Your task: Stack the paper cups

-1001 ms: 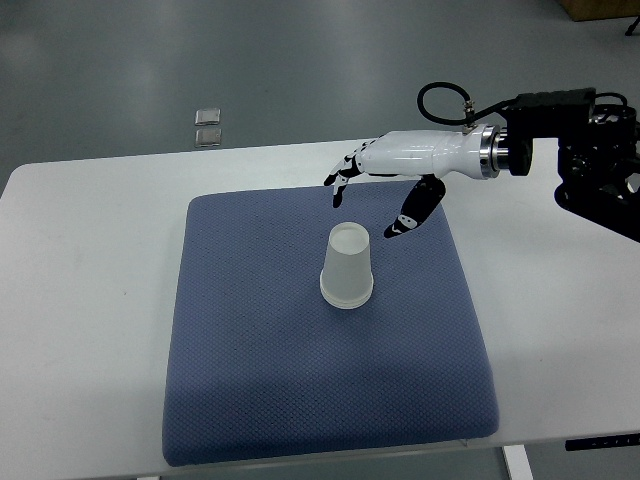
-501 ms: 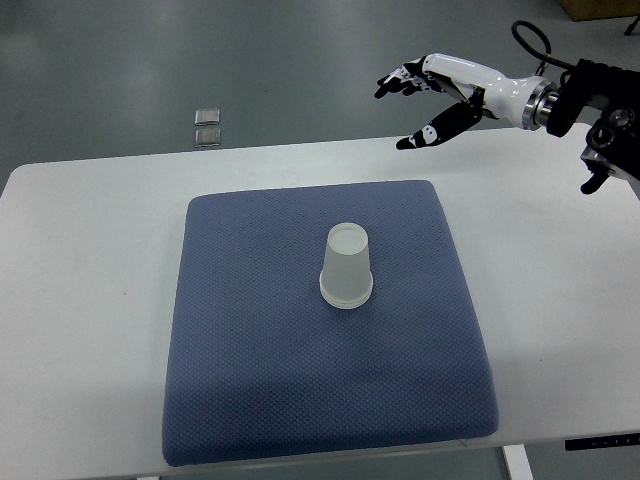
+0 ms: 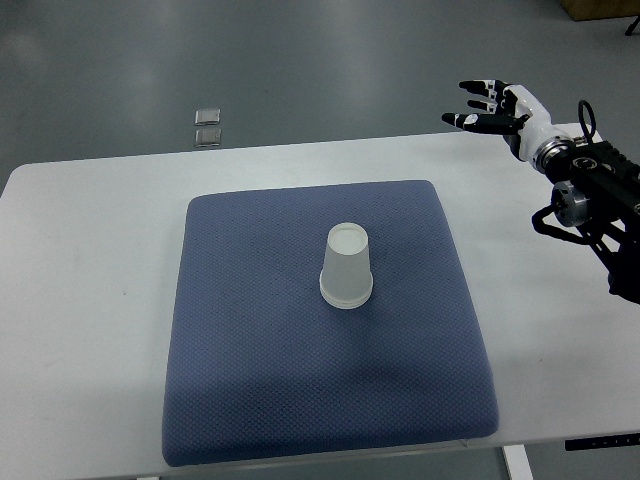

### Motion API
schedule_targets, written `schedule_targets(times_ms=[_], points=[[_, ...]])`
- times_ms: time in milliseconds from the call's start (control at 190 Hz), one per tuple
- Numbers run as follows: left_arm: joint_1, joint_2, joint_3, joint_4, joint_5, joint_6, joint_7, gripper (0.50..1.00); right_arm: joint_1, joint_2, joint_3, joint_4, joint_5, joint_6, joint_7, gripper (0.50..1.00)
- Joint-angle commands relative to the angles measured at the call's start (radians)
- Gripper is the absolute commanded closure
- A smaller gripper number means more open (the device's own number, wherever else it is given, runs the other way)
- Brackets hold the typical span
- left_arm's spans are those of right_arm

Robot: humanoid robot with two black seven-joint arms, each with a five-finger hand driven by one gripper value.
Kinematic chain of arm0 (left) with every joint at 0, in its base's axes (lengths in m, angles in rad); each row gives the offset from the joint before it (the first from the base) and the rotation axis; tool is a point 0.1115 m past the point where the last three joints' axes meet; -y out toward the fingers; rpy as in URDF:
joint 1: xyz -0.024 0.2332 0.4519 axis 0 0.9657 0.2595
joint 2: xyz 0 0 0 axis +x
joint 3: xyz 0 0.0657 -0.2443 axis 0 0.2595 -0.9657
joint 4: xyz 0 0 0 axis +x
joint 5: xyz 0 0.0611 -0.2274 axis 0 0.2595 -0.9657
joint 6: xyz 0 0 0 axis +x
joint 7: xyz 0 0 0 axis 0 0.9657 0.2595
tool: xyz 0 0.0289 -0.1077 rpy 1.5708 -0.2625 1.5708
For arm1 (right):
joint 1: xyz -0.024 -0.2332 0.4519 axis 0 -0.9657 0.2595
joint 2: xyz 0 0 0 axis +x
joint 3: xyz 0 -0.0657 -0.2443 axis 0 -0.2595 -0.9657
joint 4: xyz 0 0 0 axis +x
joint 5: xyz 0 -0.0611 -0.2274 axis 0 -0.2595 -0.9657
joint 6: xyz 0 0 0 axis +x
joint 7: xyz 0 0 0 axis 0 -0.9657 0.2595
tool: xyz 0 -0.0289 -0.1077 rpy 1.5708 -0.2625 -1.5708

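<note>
White table, blue mat, one cup stack at the centre

White table (image 3: 90, 250) fills most of the view, set on a grey floor (image 3: 300, 60). On it lies a large dark-blue textured mat (image 3: 260, 380), nearly square, its edges soft and rounded. Near the middle of the mat stands the paper cup stack (image 3: 346, 265) — upside down, wide rim on the fabric, narrow base up; how many cups are nested in it cannot be told. Well apart from it, at the upper right, the right hand (image 3: 497, 108) hangs past the table's far edge — its black-tipped fingers (image 3: 468, 120) spread, holding nothing. Two small square metal plates (image 3: 208, 125) sit on the floor beyond the table.
</note>
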Motion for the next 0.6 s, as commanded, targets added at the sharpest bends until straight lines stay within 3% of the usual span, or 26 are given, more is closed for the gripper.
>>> schedule_targets(times_ms=[0, 132, 590], points=[[0.0, 0.0, 0.0, 0.0, 0.0, 0.0, 0.0, 0.5, -0.014, 0.031, 0.033, -0.022, 0.077, -0.03, 0.0, 0.611], [0.0, 0.0, 0.0, 0.0, 0.0, 0.0, 0.0, 0.5, -0.031, 0.063, 0.053, -0.025, 0.111, -0.07, 0.005, 0.587], [0.0, 0.0, 0.0, 0.0, 0.0, 0.0, 0.0, 0.5, -0.044, 0.143, 0.051, -0.022, 0.103, -0.148, 0.014, 0.587]])
